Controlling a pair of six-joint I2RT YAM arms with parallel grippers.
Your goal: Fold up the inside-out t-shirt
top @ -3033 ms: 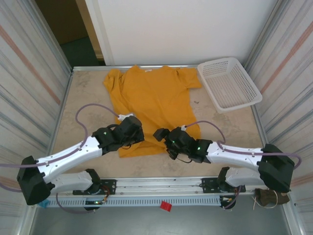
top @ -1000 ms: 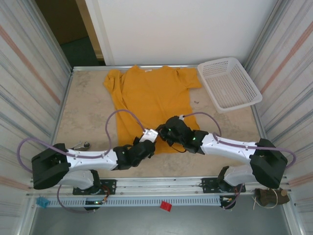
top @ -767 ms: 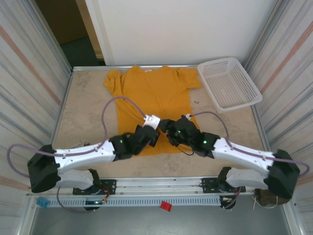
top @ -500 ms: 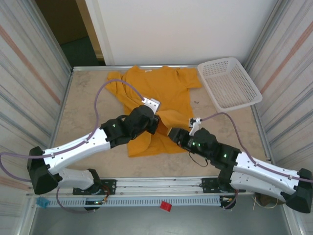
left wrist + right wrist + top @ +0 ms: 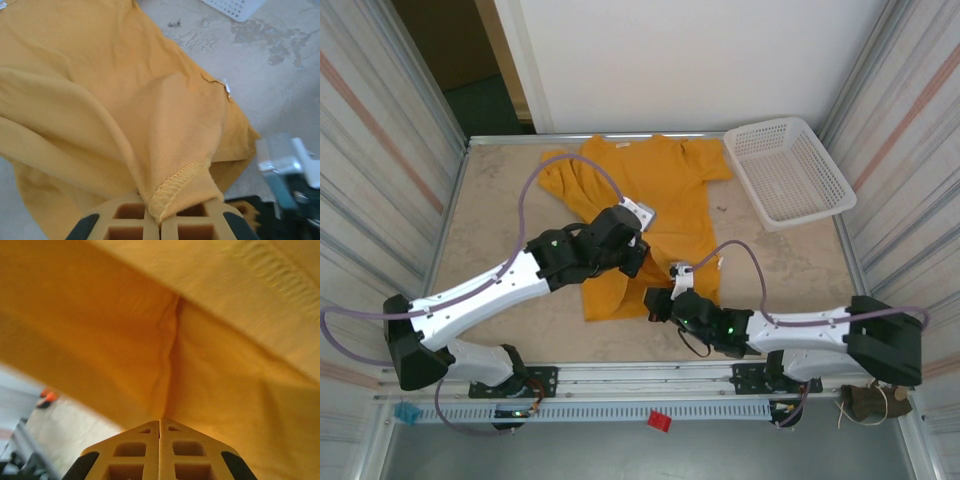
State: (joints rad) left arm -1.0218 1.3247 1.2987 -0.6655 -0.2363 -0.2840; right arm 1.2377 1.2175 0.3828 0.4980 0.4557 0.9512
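Note:
The inside-out t-shirt (image 5: 655, 185) is mustard yellow and lies at the back middle of the table, collar toward the far wall. Its lower part is bunched and lifted. My left gripper (image 5: 638, 255) hangs over the shirt's lower middle. In the left wrist view this gripper (image 5: 160, 207) is shut on the stitched hem, and the t-shirt (image 5: 100, 100) drapes away from it. My right gripper (image 5: 654, 305) sits low at the shirt's near edge. In the right wrist view it (image 5: 160, 421) is shut, a crease of the t-shirt (image 5: 210, 355) running from its tips.
A white slatted basket (image 5: 790, 170) stands at the back right corner, and its corner (image 5: 235, 5) shows in the left wrist view. Bare marbled table (image 5: 490, 220) lies left of the shirt. Metal walls close both sides. Part of the right arm (image 5: 285, 162) is beside the hem.
My left gripper has risen and carried the hem back toward the shirt's middle. My right gripper has stayed at the near edge of the shirt and is shut there now.

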